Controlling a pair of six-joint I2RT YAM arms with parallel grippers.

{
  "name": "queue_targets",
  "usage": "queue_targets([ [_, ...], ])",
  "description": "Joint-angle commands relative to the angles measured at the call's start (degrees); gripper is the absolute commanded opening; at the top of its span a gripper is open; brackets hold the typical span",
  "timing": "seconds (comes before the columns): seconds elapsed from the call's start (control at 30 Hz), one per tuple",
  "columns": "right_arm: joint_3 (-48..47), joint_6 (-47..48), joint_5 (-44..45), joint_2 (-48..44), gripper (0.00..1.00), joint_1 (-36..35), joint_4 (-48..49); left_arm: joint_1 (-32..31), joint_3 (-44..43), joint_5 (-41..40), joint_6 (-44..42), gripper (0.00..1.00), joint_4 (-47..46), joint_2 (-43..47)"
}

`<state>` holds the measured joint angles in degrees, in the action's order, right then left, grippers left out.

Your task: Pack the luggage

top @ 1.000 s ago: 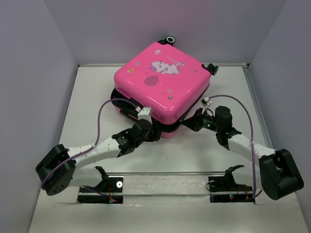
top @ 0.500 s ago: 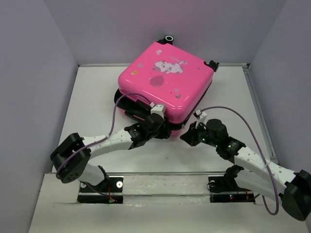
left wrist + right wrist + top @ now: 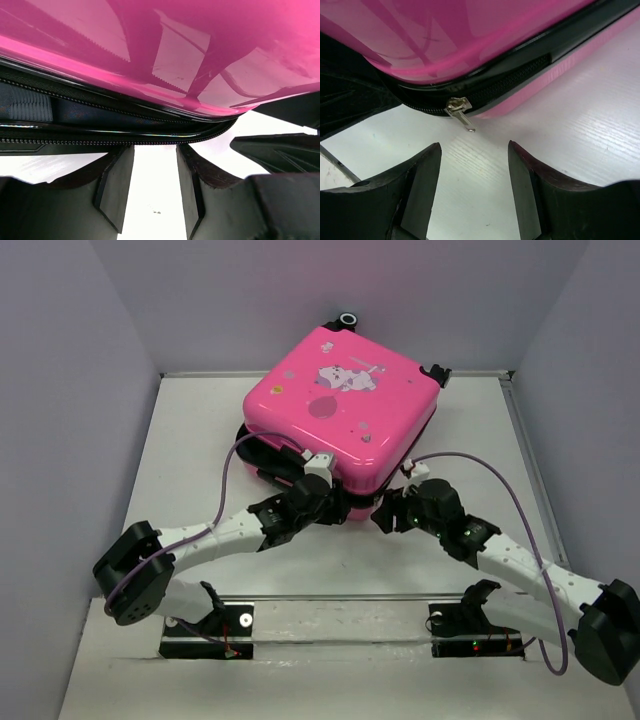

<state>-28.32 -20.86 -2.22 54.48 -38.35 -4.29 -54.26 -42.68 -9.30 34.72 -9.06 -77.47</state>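
Note:
The luggage (image 3: 340,410), a hot-pink hard-shell suitcase with a cartoon print, lies flat on the table with its lid down and a little askew over the lower shell. My left gripper (image 3: 338,506) is at its near corner. In the left wrist view that gripper (image 3: 155,150) is open with nothing between its fingers, its tips just under the black zipper band (image 3: 100,142). My right gripper (image 3: 384,517) faces the same corner from the right. In the right wrist view it (image 3: 475,146) stands open, and the silver zipper pull (image 3: 460,112) hangs free just beyond its tips.
Black wheels (image 3: 349,320) stick out at the suitcase's far corners. Grey walls (image 3: 70,440) close in the white table (image 3: 200,430) on three sides. Both arm bases and a metal rail (image 3: 340,620) sit along the near edge.
My right gripper has moved slightly toward the table's near edge and its jaws have opened from shut. My left gripper has shifted right toward the near corner. The lid has settled slightly rightward.

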Motion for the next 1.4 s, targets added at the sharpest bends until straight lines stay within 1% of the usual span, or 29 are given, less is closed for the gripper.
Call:
queue_targets([
  [0.0, -3.67, 3.55, -1.12, 1.41, 0.62, -0.32, 6.93, 1.53, -0.21, -6.61, -0.97, 0.52, -7.64, 2.59],
  [0.1, -4.47, 3.72, -1.3, 3.18, 0.62, -0.32, 8.33, 1.53, -0.39, -6.96, -1.15, 0.52, -7.64, 2.33],
  [0.17, -4.73, 4.16, 0.54, 3.88, 0.62, -0.85, 9.48, 1.61, -0.83, -6.87, -1.41, 0.52, -7.64, 1.89],
  [0.27, -5.08, 4.69, 1.86, 4.58, 0.59, -1.38, 11.41, 1.53, -1.53, -6.87, -1.5, 0.52, -7.73, 1.19],
  [0.3, -5.34, 5.04, 1.95, 4.85, 0.57, -2.07, 12.2, 1.53, -1.71, -6.87, -1.5, 0.52, -7.81, 1.1],
  [0.33, -5.43, 5.22, 5.26, 5.11, 0.55, -2.86, 12.47, 1.53, -1.8, -6.78, -1.5, 0.52, -7.82, 0.92],
  [0.4, -5.78, 5.31, 8.18, 6.42, 0.51, -3.39, 12.47, 1.61, -1.97, -6.87, -1.58, 0.52, -7.9, 0.66],
  [0.43, -5.79, 5.39, 10.46, 6.86, 0.46, -3.92, 12.82, 1.61, -2.32, -6.87, -1.58, 0.52, -7.9, 0.39],
  [0.5, -5.44, 5.04, 12.32, 7.57, 0.37, -4.54, 13.96, 1.53, -2.85, -6.7, -1.58, 0.52, -8.08, 0.04],
  [0.53, -5.17, 4.87, 14.41, 7.49, 0.25, -4.54, 14.48, 1.53, -3.03, -6.61, -1.58, 0.52, -8.17, -0.31],
  [0.6, -3.95, 4.6, 17.32, 7.05, 0.14, -6.99, 15.63, 1.53, -3.64, -6.52, -1.76, 0.52, -8.25, -0.75],
  [0.63, -3.42, 4.08, 20.38, 5.74, 0.07, -7.87, 16.24, 1.53, -4.43, -6.52, -1.85, 0.52, -8.25, -1.27],
  [0.7, -2.1, 3.99, 22.69, 3.89, 0.07, -10.69, 16.16, 1.53, -5.4, -6.52, -2.29, 0.52, -8.43, -1.98],
  [0.73, -1.66, 3.64, 25.05, 2.92, 0.07, -11.74, 14.85, 1.53, -6.97, -6.52, -2.81, 0.52, -8.34, -3.2],
  [0.8, -0.78, 2.76, 26.82, -0.24, 0.07, -14.37, 11.09, 1.53, -8.99, -6.26, -3.34, 0.52, -8.25, -4.78],
  [0.9, 0.19, 0.22, 24.64, -3.76, 0.07, -16.23, 6.34, 1.53, -15.13, -5.38, -4.31, 0.52, -8.43, -8.83],
  [0.93, 0.36, -1.71, 22.89, -4.11, 0.07, -17.89, 5.71, 1.44, -16.55, -4.42, -4.57, 0.51, -8.69, -11.45],
  [1.0, 0.8, -4.0, 21.12, -4.29, 0.07, -20.17, 5.44, 1.26, -19.97, -3.45, -5.1, 0.51, -8.52, -14.18],
  [1.03, 0.81, -6.19, 20.59, -3.68, 0.07, -21.58, 6.39, 0.91, -23.73, -3.27, -5.27, 0.51, -8.0, -16.72],
  [1.07, 0.54, -7.25, 20.76, -3.16, 0.07, -24.55, 7.01, 0.74, -25.77, -2.49, -5.45, 0.51, -7.47, -17.88],
  [1.13, 0.28, -9.27, 20.76, -1.13, 0.07, -26.24, 8.77, -0.4, -30.51, -2.04, -6.06, 0.51, -6.07, -20.07],
  [1.23, 0.45, -10.51, 24.0, -1.47, 0.07, -26.87, 8.78, -1.46, -32.21, -3.18, -7.3, 0.53, -3.17, -19.04],
  [1.27, 1.59, -10.95, 27.06, -2.18, 0.07, -26.87, 8.52, -1.46, -29.51, -3.01, -7.3, 0.6, -2.29, -15.55],
  [1.3, 1.86, -10.95, 28.14, -2.97, 0.07, -26.87, 7.99, -1.46, -27.66, -3.27, -7.73, 0.66, -1.58, -13.08],
  [1.33, 2.03, -11.04, 29.54, -4.11, 0.07, -26.87, 6.51, -1.03, -23.46, -3.96, -8.17, 0.77, 1.04, -7.66],
  [1.37, 2.12, -11.13, 29.99, -4.47, 0.07, -26.87, 5.8, -0.41, -21.07, -3.62, -8.09, 0.81, 2.63, -4.74],
])
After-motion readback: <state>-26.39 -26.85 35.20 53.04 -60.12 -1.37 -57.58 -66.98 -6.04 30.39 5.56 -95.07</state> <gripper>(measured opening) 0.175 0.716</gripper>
